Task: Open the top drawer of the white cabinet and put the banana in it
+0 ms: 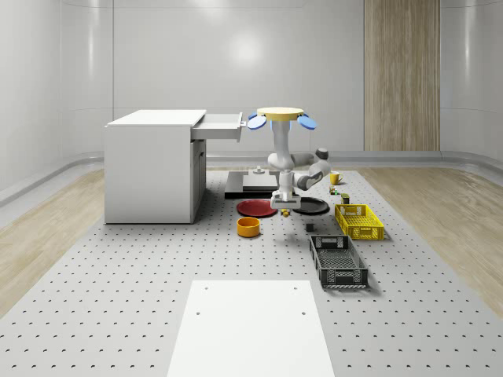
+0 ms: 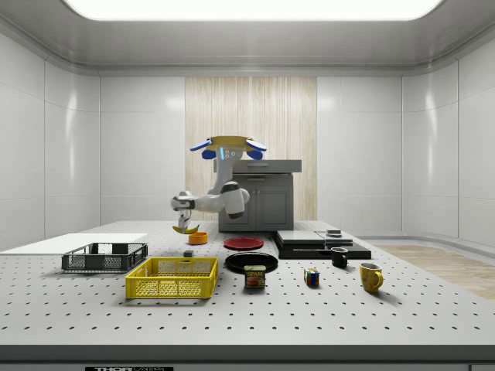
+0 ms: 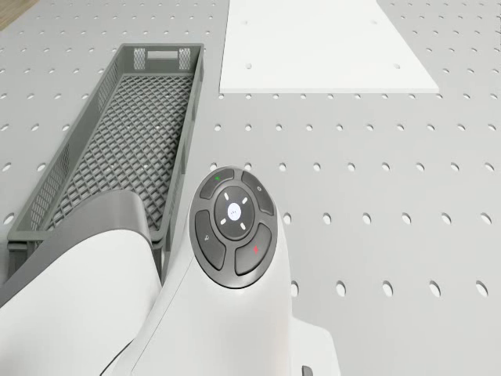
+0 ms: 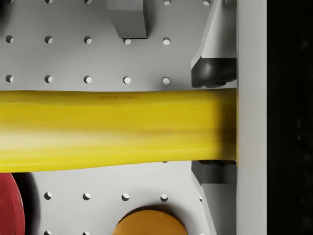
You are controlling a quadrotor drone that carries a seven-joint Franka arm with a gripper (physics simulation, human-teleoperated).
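Observation:
The white cabinet [image 1: 151, 166] stands at the whole-scene view's left, its top drawer [image 1: 221, 126] pulled out. The drone [image 1: 281, 118] hovers just beside the drawer, above the plates. Its arm hangs down, and the gripper [image 2: 184, 221] holds the banana [image 2: 186, 229] a little above the table. In the wrist view the banana [image 4: 107, 129] runs straight across as a yellow bar, with the gripper [image 4: 213, 125] shut on it; one dark fingertip [image 4: 213, 73] shows on each side.
Below the arm lie a red plate [image 1: 257, 207], a black plate [image 1: 312, 206] and an orange bowl [image 1: 249, 227]. A yellow crate [image 1: 359, 221] and a grey crate [image 1: 338, 261] stand at the right. A black slab [image 1: 250, 184], mugs and small items lie behind.

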